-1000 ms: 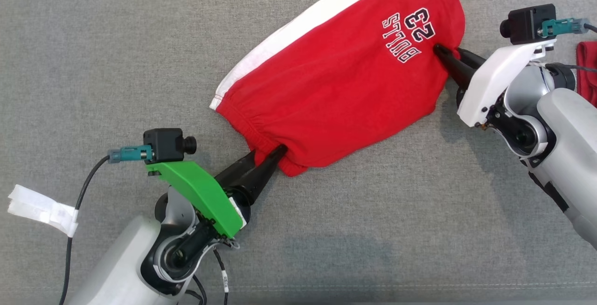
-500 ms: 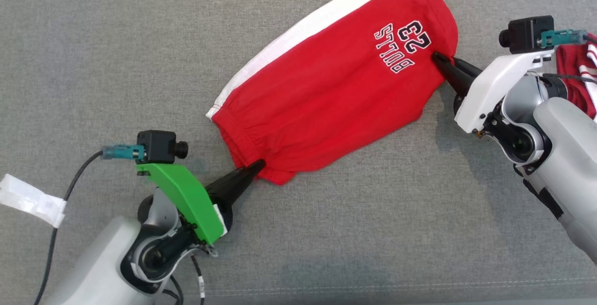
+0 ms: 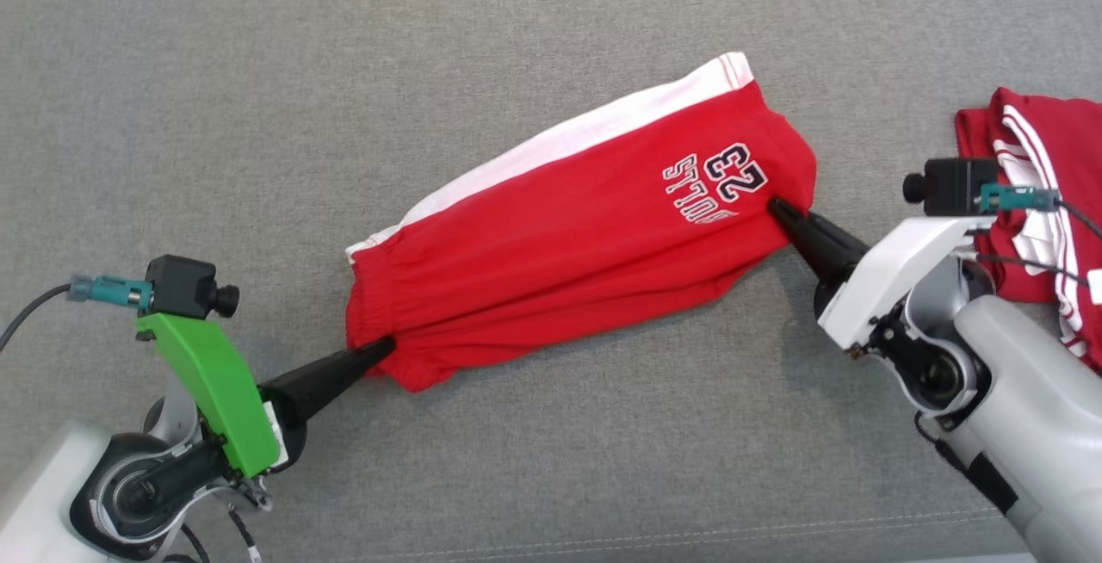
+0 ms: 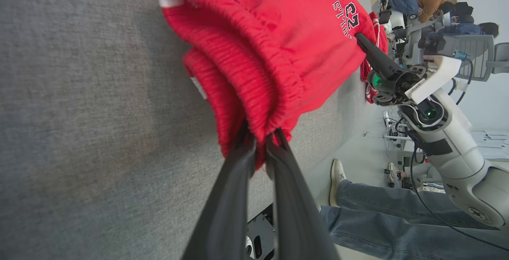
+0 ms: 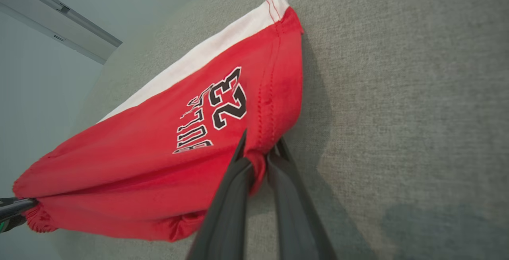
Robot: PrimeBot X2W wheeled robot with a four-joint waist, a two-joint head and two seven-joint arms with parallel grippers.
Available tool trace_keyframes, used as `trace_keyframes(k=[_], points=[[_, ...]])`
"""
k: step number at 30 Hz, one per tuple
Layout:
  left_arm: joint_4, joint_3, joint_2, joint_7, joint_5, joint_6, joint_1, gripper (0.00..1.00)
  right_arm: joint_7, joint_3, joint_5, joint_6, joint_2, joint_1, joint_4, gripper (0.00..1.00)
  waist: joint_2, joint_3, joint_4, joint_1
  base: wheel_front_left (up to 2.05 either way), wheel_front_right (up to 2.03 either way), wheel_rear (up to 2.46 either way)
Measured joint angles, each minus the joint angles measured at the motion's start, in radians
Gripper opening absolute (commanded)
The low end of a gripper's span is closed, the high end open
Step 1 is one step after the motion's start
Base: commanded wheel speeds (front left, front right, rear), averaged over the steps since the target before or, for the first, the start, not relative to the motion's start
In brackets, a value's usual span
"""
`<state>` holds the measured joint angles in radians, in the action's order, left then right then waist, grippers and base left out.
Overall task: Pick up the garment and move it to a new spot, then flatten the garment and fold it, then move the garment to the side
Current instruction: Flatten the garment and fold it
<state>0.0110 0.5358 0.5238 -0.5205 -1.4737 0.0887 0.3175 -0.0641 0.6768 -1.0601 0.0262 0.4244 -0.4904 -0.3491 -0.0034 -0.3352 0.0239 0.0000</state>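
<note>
Second red garment (image 3: pixel 1055 128) beside right pincer (image 3: pixel 775 204), grey surface (image 3: pixel 258 72)

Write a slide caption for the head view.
Left gripper and right gripper each pinch one end of the red shorts over the grey surface; another red garment lies at right.

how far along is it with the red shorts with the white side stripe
Done: the left gripper is shut on the elastic waistband of the red white-striped shorts, the right gripper on the hem end. In hand: the shorts hang stretched between them, apparently lifted off the grey fabric surface. Left: laying down, flattening, folding, moving aside.
</note>
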Motion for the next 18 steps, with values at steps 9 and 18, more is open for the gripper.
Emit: trace_keyframes(k=[9,18], points=[[0.015,-0.019,0.11,-0.075,-0.024,0.001,-0.052,0.0,0.103,-0.02,-0.043,-0.02,-0.05,0.187,0.129,0.0,0.0,0.026,-0.075,0.0,0.0,0.0,0.0],[0.017,-0.05,0.19,-0.092,0.004,0.008,-0.052,0.0,0.171,0.01,-0.031,-0.04,-0.086,0.282,0.225,0.0,0.0,0.02,-0.144,0.0,0.0,0.0,0.0]])
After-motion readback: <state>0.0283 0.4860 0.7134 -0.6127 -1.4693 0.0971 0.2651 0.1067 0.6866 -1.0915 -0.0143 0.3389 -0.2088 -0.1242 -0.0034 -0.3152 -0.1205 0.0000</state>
